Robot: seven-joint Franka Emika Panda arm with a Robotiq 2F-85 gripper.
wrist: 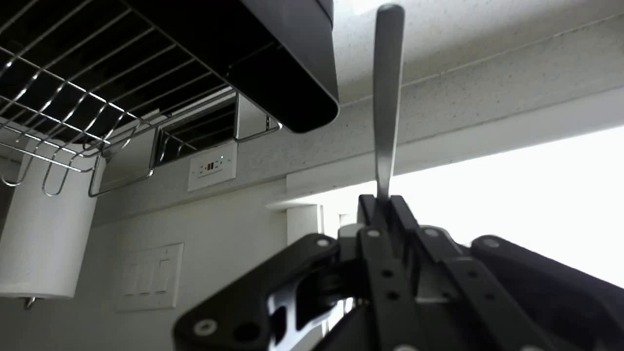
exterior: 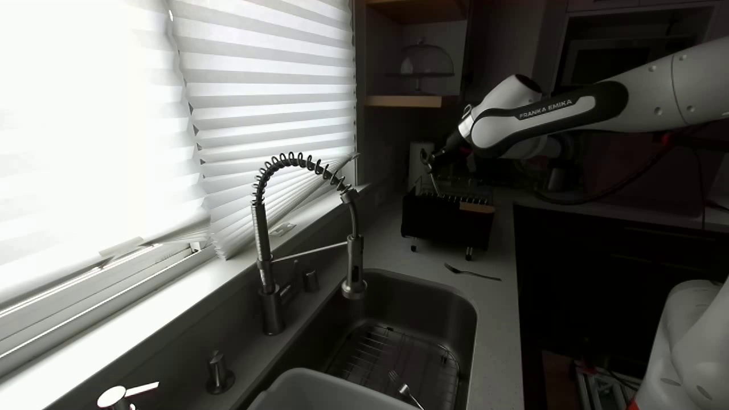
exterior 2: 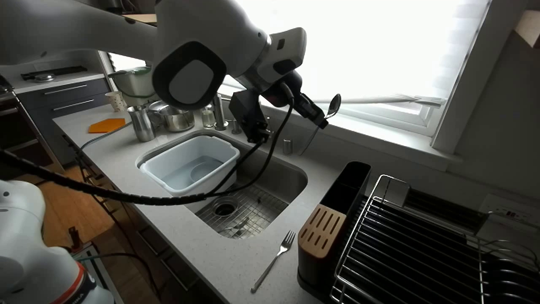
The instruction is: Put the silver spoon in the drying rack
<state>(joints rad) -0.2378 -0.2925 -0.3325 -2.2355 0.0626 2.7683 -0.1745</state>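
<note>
Silver spoon (wrist: 388, 92), 1: grasped, held aloft, pincer (wrist: 383, 201) closed tightly on it. Drying rack (exterior: 445, 223), 1: spoon not yet inside; lowering, release apparently outstanding.

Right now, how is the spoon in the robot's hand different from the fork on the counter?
The spoon is up in the air, gripped by the hand; the fork lies on the counter. The spoon slants, bowl up and handle down; the fork lies flat. The spoon has a round bowl, the fork has tines. Both look silvery and have long handles.
</note>
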